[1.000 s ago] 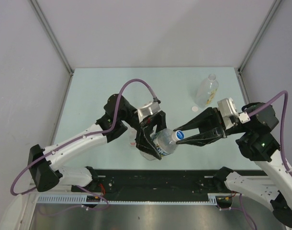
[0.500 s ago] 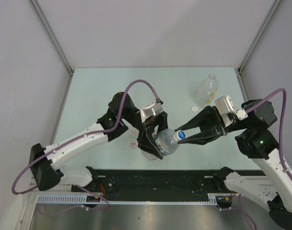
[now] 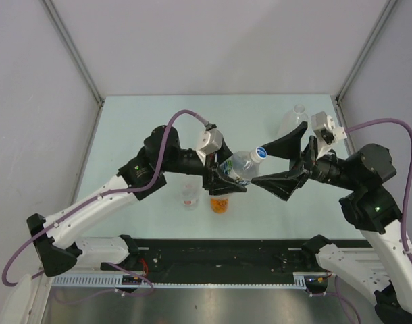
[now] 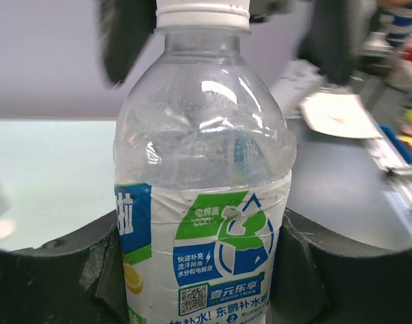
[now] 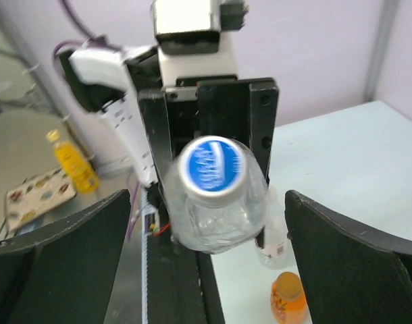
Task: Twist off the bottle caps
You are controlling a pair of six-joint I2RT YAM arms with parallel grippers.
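Note:
My left gripper (image 3: pixel 227 177) is shut on the blue-labelled clear bottle (image 3: pixel 237 167) and holds it tilted above the table. In the left wrist view the bottle (image 4: pixel 202 169) fills the frame between the two fingers (image 4: pixel 50 283). Its blue-topped cap (image 3: pixel 261 152) sits on the neck and points at my right gripper (image 3: pixel 260 167). That gripper stands open, one finger on each side of the cap (image 5: pixel 211 167) and touching neither side. A small orange bottle (image 3: pixel 220 204) and a small red-labelled clear bottle (image 3: pixel 188 196) stand upright on the table below.
A large clear bottle (image 3: pixel 292 121) stands at the back right, partly hidden behind my right gripper's fingers. The orange bottle (image 5: pixel 288 297) and the small clear bottle (image 5: pixel 273 239) show under the held bottle. The black rail (image 3: pixel 219 253) runs along the near table edge.
My right gripper let go of the blue cap and opened wide. Both arms moved toward the back with the bottle, uncovering the orange bottle.

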